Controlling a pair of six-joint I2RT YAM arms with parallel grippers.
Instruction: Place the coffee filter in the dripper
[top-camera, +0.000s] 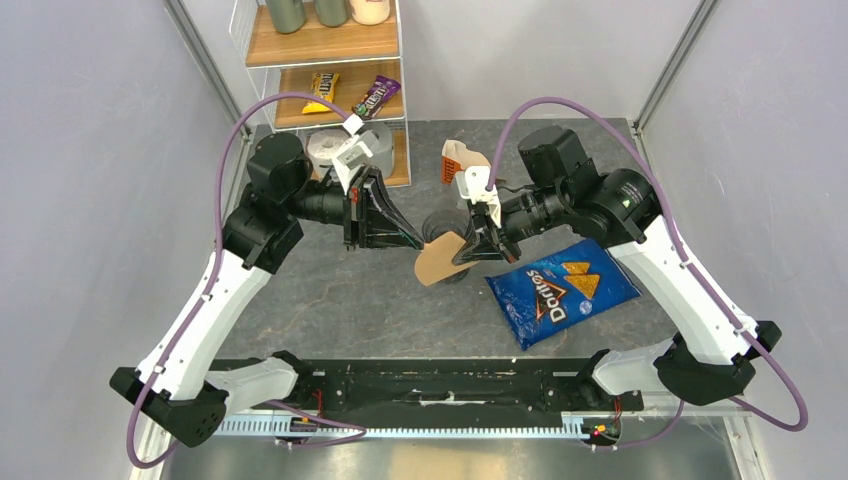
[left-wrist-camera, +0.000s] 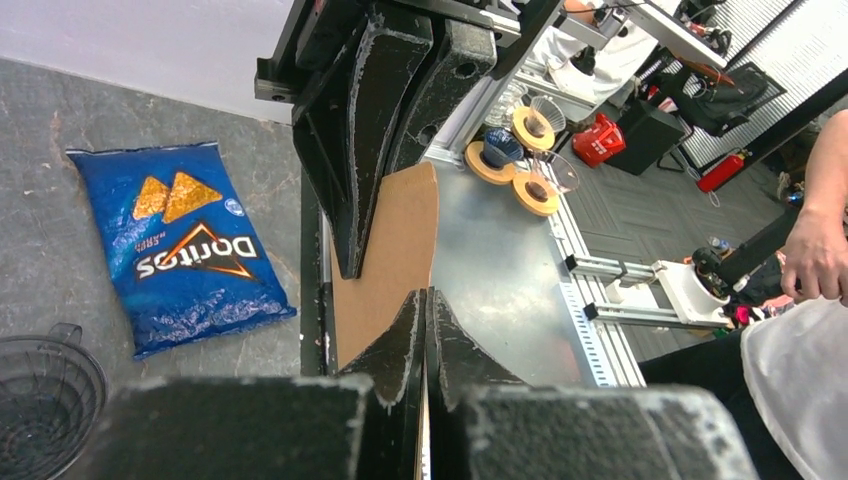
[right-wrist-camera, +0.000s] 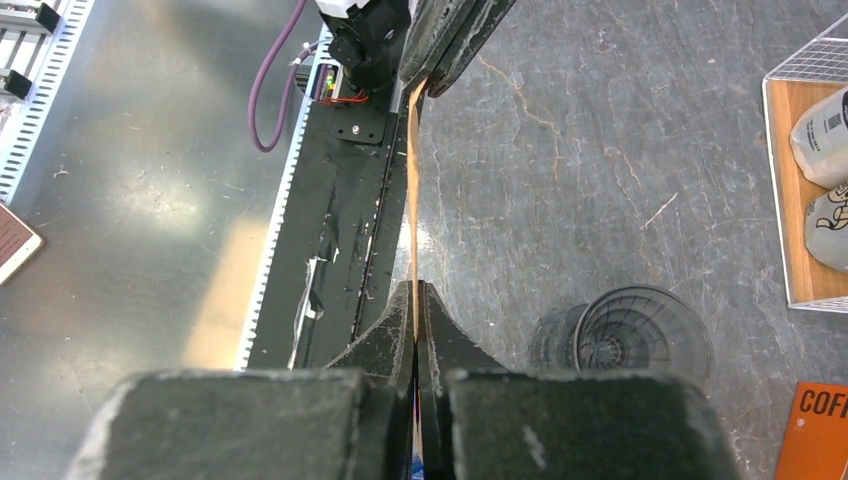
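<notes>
The coffee filter (top-camera: 437, 262) is a flat tan paper fan held in the air between both grippers, above the table's middle. My left gripper (top-camera: 416, 242) is shut on its left edge. My right gripper (top-camera: 464, 254) is shut on its right side. The left wrist view shows the filter's broad face (left-wrist-camera: 390, 250) with the right gripper (left-wrist-camera: 350, 268) clamped on it. The right wrist view shows the filter edge-on (right-wrist-camera: 411, 200), running up to the left gripper (right-wrist-camera: 418, 85). The dark ribbed dripper (right-wrist-camera: 640, 335) stands on the table just behind the filter, partly hidden in the top view (top-camera: 438, 224).
A blue Doritos bag (top-camera: 560, 290) lies right of the filter. An orange-and-white filter packet (top-camera: 457, 160) stands behind the dripper. A wire shelf (top-camera: 330, 100) with snacks and a grey roll (top-camera: 335, 145) is at the back left.
</notes>
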